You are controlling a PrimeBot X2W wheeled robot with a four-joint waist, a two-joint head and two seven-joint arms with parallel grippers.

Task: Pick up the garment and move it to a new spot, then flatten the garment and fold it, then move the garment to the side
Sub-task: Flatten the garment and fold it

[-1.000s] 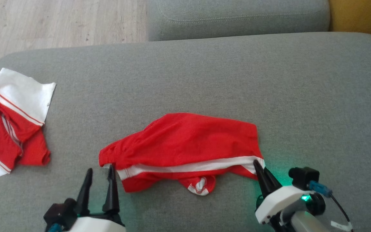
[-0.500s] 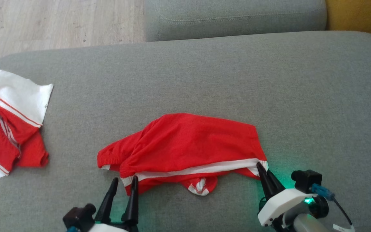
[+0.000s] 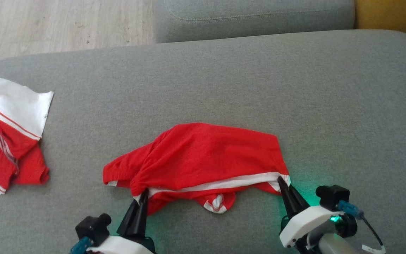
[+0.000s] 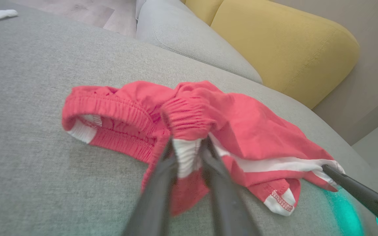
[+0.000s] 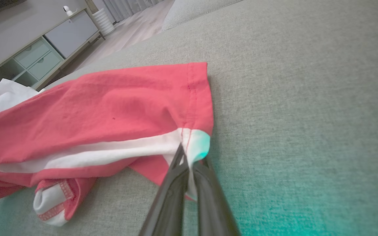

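— Left fingers, what have you got?
— My left gripper (image 3: pixel 141 194) is pinched almost closed on the garment (image 3: pixel 206 155), at the white-striped waistband end, its 7 o'clock.
— And the right?
— My right gripper (image 3: pixel 281 180) is clamped tight on the striped hem corner, 4 o'clock.
— The cloth?
— Red shorts, rumpled, bunched toward 9 o'clock, lying mid-way across the grey cushion (image 3: pixel 224 77).

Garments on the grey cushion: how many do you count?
2: red shorts at the centre, and a red-and-white heap at the left edge, which may hide more pieces.
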